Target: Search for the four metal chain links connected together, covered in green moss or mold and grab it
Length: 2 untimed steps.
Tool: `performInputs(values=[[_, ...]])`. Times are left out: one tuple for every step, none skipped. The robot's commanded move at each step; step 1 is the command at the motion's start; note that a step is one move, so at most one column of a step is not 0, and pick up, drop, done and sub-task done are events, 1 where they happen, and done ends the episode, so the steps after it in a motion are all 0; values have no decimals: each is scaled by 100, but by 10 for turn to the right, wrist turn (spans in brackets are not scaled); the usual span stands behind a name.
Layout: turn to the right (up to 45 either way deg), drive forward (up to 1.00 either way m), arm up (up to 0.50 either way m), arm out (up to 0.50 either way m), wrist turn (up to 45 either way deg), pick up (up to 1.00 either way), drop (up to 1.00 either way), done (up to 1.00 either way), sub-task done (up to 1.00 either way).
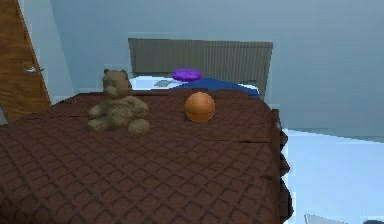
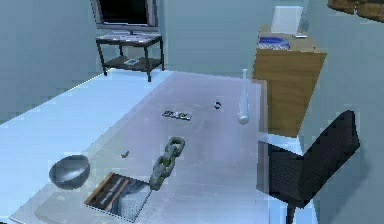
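Arm side view: a chain of greenish links [image 2: 168, 160] is lying on the glass table [image 2: 215, 150], toward its near end, between a metal bowl [image 2: 68, 171] on the view's left and a dark office chair [image 2: 312, 165] standing at the table's right side. A magazine [image 2: 118, 192] is lying just beside the chain's near end, and a pale rod [image 2: 243, 95] is standing farther up the table. Forward view: a teddy bear [image 1: 118, 102] and an orange ball [image 1: 200, 106] are sitting apart on a brown-quilted bed [image 1: 150, 170]. What the gripper is doing or holding cannot be told.
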Motion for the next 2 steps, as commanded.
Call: performInputs(values=[[0, 0, 50, 0, 0, 0, 0, 0, 0], [0, 0, 28, 0, 0, 0, 0, 0, 0]])
